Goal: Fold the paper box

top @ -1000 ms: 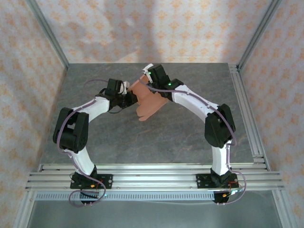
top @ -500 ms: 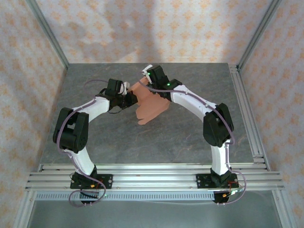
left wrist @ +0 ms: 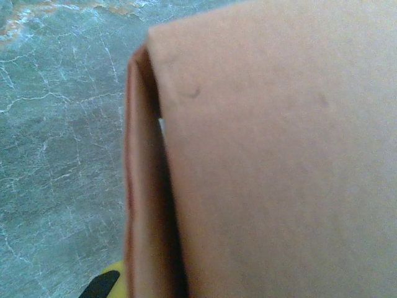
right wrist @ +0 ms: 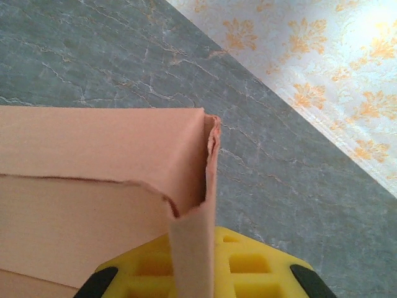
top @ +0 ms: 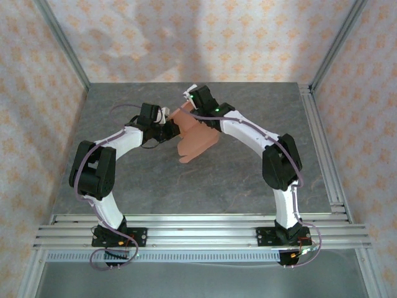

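Mid-fold here: the paper box [top: 196, 135] sits half-formed between the left gripper [top: 165, 122] and the right gripper [top: 191, 103], lower flaps trailing toward the table [top: 248, 180]. One wall stands against the right yellow pad [right wrist: 254, 267], its corner gaping. I can't tell whether either pair of fingers is clamped. The next move looks like pressing that loose corner home. Only the two wrists crowd each other.

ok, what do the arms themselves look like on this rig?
Left arm and right arm have white curved links with black joint housings. Lavender cables run along them. A green light glows near the right wrist. The jaws are yellow with black parts; the right's show square recesses.
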{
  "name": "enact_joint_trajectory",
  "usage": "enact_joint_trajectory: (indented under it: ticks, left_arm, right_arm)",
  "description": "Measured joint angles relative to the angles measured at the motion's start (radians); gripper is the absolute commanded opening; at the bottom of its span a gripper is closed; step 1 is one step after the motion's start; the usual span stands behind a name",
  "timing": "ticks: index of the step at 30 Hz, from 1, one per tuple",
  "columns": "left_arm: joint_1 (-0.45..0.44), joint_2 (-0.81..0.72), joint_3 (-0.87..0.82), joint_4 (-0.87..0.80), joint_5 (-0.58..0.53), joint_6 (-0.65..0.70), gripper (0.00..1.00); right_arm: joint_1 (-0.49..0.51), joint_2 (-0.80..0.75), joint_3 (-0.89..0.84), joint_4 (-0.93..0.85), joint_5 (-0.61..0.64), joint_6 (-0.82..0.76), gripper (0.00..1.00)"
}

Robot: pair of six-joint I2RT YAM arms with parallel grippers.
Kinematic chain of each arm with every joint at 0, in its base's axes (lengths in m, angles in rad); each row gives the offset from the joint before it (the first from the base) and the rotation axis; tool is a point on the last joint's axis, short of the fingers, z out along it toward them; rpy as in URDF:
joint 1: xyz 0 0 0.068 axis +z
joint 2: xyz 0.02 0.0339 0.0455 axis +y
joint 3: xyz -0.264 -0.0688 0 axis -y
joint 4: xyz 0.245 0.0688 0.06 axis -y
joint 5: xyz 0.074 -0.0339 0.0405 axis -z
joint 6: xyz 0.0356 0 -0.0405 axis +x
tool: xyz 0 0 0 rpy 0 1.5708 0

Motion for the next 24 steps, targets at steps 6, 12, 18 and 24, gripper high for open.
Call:
enact_joint_trajectory:
  ticks: [6,12,18,24]
  left_arm:
    - [0.000,0.000,0.000,-0.011,0.000,0.000,0.00]
    - [0.001,0.000,0.000,-0.015,-0.006,-0.002,0.00]
    - [0.001,0.000,0.000,-0.016,-0.019,-0.002,0.00]
    - [0.001,0.000,0.000,-0.018,-0.019,-0.001,0.00]
  right_arm:
    - [0.041,0.010,0.000,0.016,0.115,-0.035,0.00]
    - [0.085,0.053,0.000,0.092,0.275,-0.081,0.00]
    - [0.098,0.069,0.000,0.124,0.322,-0.081,0.07]
    - [0.089,0.058,0.000,0.093,0.259,-0.006,0.39]
